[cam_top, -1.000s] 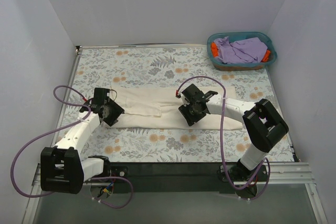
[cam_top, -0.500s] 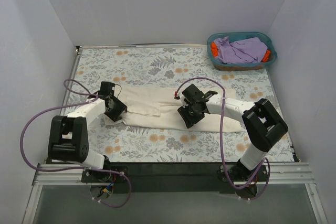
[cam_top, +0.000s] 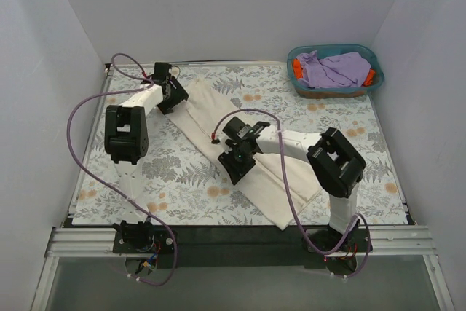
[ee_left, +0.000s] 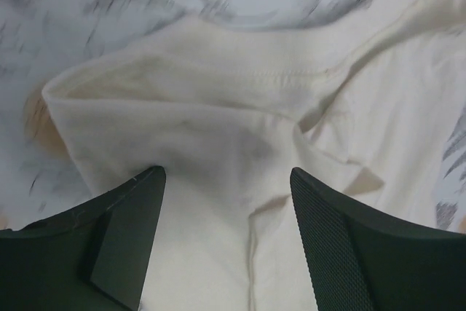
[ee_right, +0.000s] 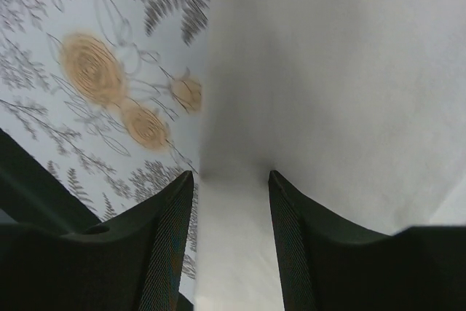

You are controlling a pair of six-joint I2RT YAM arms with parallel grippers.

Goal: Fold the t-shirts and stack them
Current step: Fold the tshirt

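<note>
The cream t-shirt (cam_top: 204, 114) lies as a long folded strip, running diagonally from the far left to the near right of the floral table. My left gripper (cam_top: 172, 97) is at its far-left end, and its jaws stand around a bunch of the cream t-shirt (ee_left: 218, 107) at a sleeve seam. My right gripper (cam_top: 237, 159) is at the strip's left edge near the middle, with its fingers apart on the cream t-shirt (ee_right: 328, 71).
A teal basket (cam_top: 331, 47) stands at the far right corner and holds a lavender garment (cam_top: 335, 69) and an orange-red one (cam_top: 296, 69). White walls close in the table on three sides. The black front rail (cam_top: 233, 234) runs along the near edge.
The left gripper has swung from the left middle to the far-left corner. The right gripper has moved left and nearer. The cream shirt has turned with them from lying crosswise to lying diagonally.
</note>
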